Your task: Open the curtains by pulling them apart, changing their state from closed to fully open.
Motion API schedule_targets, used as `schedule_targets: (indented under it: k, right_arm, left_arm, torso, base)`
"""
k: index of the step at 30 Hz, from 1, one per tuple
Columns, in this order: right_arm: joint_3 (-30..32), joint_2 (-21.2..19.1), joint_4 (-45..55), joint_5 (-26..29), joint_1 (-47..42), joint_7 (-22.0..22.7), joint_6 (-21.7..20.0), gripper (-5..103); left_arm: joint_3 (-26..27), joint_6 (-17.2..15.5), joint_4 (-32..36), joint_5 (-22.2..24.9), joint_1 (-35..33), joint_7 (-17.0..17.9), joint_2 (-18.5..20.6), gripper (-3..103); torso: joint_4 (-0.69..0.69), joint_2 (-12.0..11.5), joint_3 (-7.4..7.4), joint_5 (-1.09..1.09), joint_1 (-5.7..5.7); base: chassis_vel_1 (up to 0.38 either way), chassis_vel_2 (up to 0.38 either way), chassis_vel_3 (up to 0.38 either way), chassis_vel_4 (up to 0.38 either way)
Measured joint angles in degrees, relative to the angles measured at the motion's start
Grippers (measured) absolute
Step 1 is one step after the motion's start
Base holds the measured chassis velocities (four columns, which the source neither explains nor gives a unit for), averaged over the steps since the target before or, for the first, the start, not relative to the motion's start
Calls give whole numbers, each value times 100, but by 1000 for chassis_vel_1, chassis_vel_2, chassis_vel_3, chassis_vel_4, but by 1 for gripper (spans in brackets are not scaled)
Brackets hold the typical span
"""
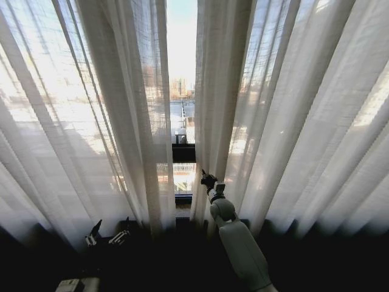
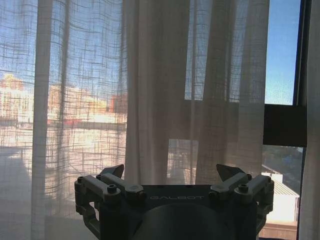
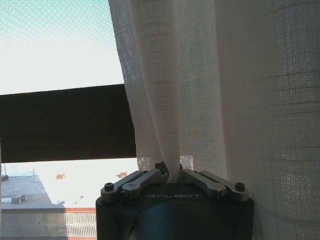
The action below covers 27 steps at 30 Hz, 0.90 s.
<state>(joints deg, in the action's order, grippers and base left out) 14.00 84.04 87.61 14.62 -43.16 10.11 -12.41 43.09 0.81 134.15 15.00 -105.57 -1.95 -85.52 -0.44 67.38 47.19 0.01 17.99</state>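
Two sheer white curtains hang before the window, a left panel (image 1: pixel 85 121) and a right panel (image 1: pixel 292 115), with a narrow gap between them at the centre. My right gripper (image 1: pixel 208 180) is raised at the inner edge of the right panel and is shut on a pinched fold of that curtain (image 3: pixel 172 125); in the right wrist view the fingers (image 3: pixel 140 181) meet on the fabric. My left gripper (image 1: pixel 108 234) sits low before the left panel, open, with its fingers (image 2: pixel 112 175) apart and the pleated fabric (image 2: pixel 155 100) hanging a little beyond them.
A dark horizontal window frame bar (image 1: pixel 183 152) crosses the gap, with bright city buildings outside. The same bar (image 3: pixel 65 122) lies beside the right panel's edge. The floor area below is dark.
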Motion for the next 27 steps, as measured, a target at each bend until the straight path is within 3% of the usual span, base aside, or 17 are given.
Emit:
schedule_targets:
  k: [27]
  right_arm:
    - [55,-211,331,162,-145,71,-224,0]
  left_arm:
    - [-88,13,-9,-43,18,-11,-5,100]
  torso:
    - [1,0,0,-1,-1]
  base:
    - [-23,-23,24,23]
